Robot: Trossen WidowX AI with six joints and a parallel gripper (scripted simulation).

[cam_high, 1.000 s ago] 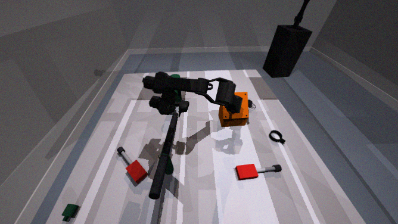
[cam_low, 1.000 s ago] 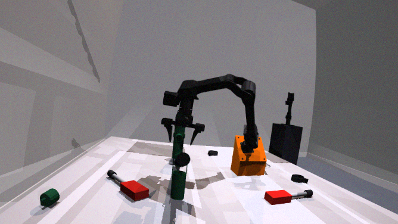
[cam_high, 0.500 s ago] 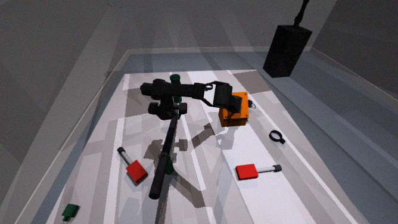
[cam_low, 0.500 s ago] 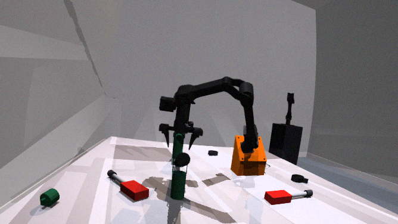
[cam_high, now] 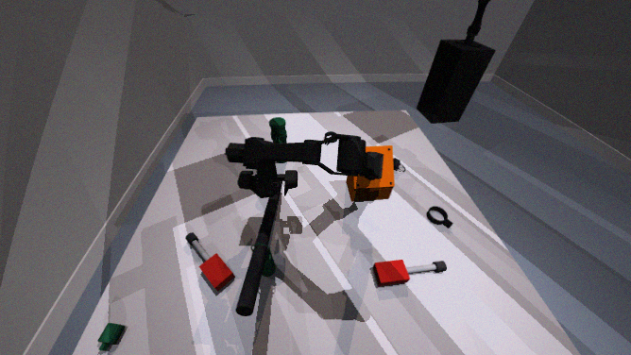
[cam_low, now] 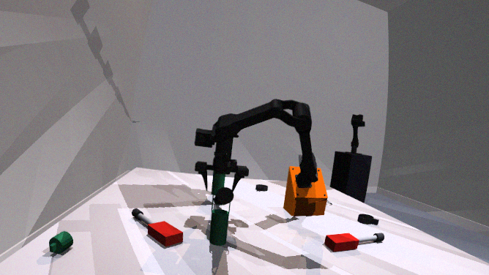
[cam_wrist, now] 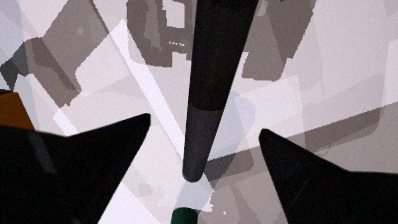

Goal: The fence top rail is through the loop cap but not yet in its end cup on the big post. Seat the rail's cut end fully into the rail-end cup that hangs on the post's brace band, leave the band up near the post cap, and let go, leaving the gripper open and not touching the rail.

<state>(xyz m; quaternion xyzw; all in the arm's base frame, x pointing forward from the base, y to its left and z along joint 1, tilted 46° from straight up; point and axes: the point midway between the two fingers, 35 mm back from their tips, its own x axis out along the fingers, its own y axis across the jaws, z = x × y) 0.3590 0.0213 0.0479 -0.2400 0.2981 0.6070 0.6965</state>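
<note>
The black rail [cam_high: 255,276] [cam_low: 224,196] [cam_wrist: 212,75] runs away from the front through a thin loop at the short green post [cam_high: 268,266] [cam_low: 219,227]. Its far, cut end points toward the big green post [cam_high: 278,129] [cam_wrist: 184,216]; in the wrist view a gap shows between the end and the post. My gripper [cam_high: 273,193] [cam_low: 219,191] [cam_wrist: 206,126] is open and points down over the rail's far part, with one finger on each side. In the wrist view neither fingertip touches the rail. The end cup and brace band cannot be made out.
Two red blocks with grey stems [cam_high: 217,271] [cam_high: 392,272] [cam_low: 165,233] [cam_low: 341,242] lie left and right of the rail. The orange arm base [cam_high: 384,165] [cam_low: 305,205] stands right of the posts. A green piece [cam_high: 111,334] [cam_low: 61,242] lies front left, a black ring [cam_high: 430,217] [cam_low: 367,219] right.
</note>
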